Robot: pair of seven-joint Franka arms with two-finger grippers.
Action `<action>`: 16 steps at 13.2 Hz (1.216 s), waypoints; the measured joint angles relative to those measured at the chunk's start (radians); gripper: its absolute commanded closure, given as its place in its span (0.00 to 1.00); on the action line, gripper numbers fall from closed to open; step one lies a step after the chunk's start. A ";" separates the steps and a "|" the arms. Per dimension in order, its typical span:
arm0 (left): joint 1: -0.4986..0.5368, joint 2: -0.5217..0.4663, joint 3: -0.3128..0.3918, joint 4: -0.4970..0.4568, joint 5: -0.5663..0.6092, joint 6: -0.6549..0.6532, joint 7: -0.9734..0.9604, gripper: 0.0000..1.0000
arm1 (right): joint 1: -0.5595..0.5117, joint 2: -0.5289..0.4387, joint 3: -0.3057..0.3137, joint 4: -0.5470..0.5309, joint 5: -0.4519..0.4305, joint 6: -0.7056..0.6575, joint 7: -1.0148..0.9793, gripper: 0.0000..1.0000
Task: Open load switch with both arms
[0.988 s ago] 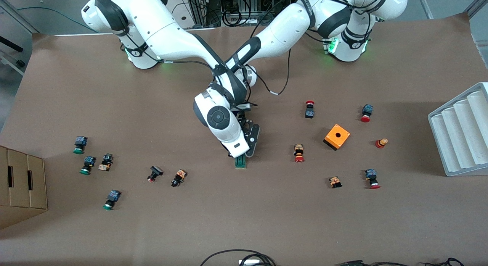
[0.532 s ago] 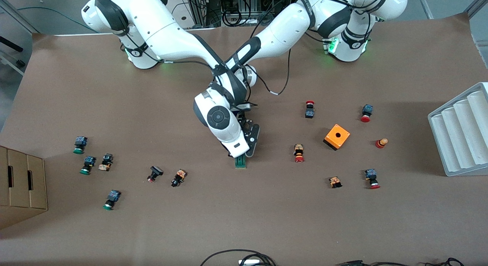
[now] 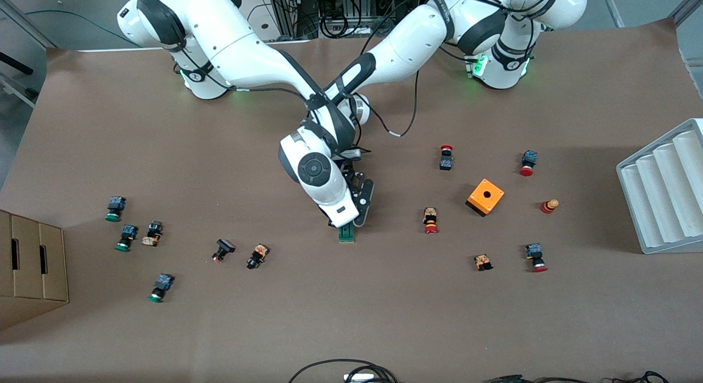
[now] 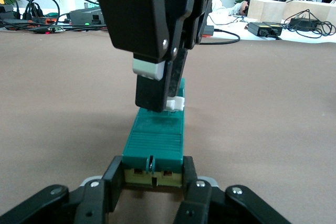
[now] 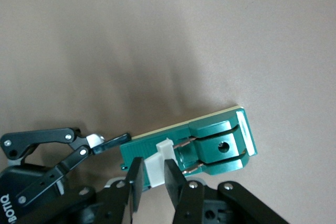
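Note:
The load switch [image 3: 346,234], a narrow dark-green block, lies flat at mid table. My left gripper [image 4: 152,180] is shut across its cream-coloured end, one finger on each side wall of the load switch [image 4: 155,139]. My right gripper [image 5: 153,178] comes down from above and is shut on the small white sliding piece [image 5: 157,163] on top of the load switch [image 5: 210,145]. In the front view the right arm's white hand covers most of the block; the right gripper [image 3: 341,222] and the left gripper [image 3: 356,220] stand close together over it.
An orange cube [image 3: 485,196] and several red-capped buttons [image 3: 430,220] lie toward the left arm's end of the table. Green-capped buttons [image 3: 126,237] and a cardboard box [image 3: 30,267] lie toward the right arm's end. A grey ridged rack [image 3: 664,190] stands at the table's edge.

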 measured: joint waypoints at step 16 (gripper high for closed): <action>0.000 0.000 0.000 0.000 0.000 0.000 0.000 0.94 | -0.015 -0.029 -0.003 0.001 0.000 -0.019 0.000 0.00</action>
